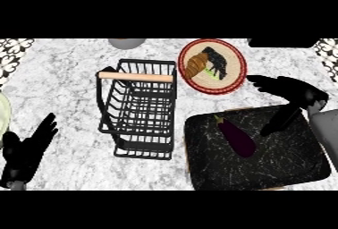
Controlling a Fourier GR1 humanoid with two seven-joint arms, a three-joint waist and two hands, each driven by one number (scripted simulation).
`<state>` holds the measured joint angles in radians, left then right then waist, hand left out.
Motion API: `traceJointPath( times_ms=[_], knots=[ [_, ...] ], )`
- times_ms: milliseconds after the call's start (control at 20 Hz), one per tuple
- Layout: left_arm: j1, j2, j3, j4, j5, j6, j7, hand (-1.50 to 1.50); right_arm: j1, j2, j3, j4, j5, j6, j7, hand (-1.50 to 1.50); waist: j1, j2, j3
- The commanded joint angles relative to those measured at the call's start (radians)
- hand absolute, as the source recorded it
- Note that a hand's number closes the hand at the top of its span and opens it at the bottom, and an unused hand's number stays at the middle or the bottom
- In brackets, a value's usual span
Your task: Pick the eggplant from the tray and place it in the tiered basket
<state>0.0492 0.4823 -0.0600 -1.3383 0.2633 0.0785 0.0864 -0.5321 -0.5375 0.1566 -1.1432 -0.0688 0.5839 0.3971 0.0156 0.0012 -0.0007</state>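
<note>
At the far left my left hand (pixel 26 150) rests near the counter's edge, fingers straight and slightly spread, holding nothing. Next along stands the black wire basket (pixel 105 105) with its wooden handle (pixel 135 77) across the top; I can see nothing inside it. Right of that, toward the back, a woven plate (pixel 232 79) holds a croissant and something dark beside a bit of green that I can't name. Below it sits the dark tray (pixel 290 156), and the eggplant (pixel 238 137) lies on its left half, slanting with the stem end up-left. My right hand (pixel 290 91) hovers over the tray's upper right corner, fingers straight and parted, thumb hanging down toward the tray, clear of the eggplant. As I judge it, the reach is the step in hand: I should swing left and down, turn the hand across the eggplant's length, and close round its thick middle rather than the tapered stem end.
</note>
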Motion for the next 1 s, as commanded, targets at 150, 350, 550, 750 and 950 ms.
traceJointPath(
  times_ms=[150,350,550,750,950],
  knots=[
    [-0.017,-0.025,0.025,0.026,-0.019,-0.017,0.003,0.0,-0.086,0.044,0.006,0.018,-0.061,0.139,0.244,-1.5,-0.012,-0.002,0.0],
    [-0.043,-0.025,0.048,0.004,-0.016,-0.03,0.042,0.0,-0.144,0.021,-0.005,0.09,-0.013,0.201,0.256,-1.5,-0.008,0.0,0.001],
    [-0.037,-0.028,0.072,0.008,-0.044,-0.036,0.042,0.0,-0.099,0.006,-0.02,0.126,0.086,0.188,0.194,-1.5,-0.01,0.0,0.001],
    [0.023,-0.008,0.107,-0.04,-0.039,-0.083,0.052,0.0,-0.128,0.018,-0.086,0.115,0.035,0.224,0.299,-1.5,-0.008,-0.002,0.001],
    [-0.053,-0.102,0.054,0.011,-0.114,-0.022,0.049,0.0,-0.085,-0.002,-0.086,0.162,0.075,0.287,0.186,-1.5,-0.012,0.0,0.001]
  ],
)
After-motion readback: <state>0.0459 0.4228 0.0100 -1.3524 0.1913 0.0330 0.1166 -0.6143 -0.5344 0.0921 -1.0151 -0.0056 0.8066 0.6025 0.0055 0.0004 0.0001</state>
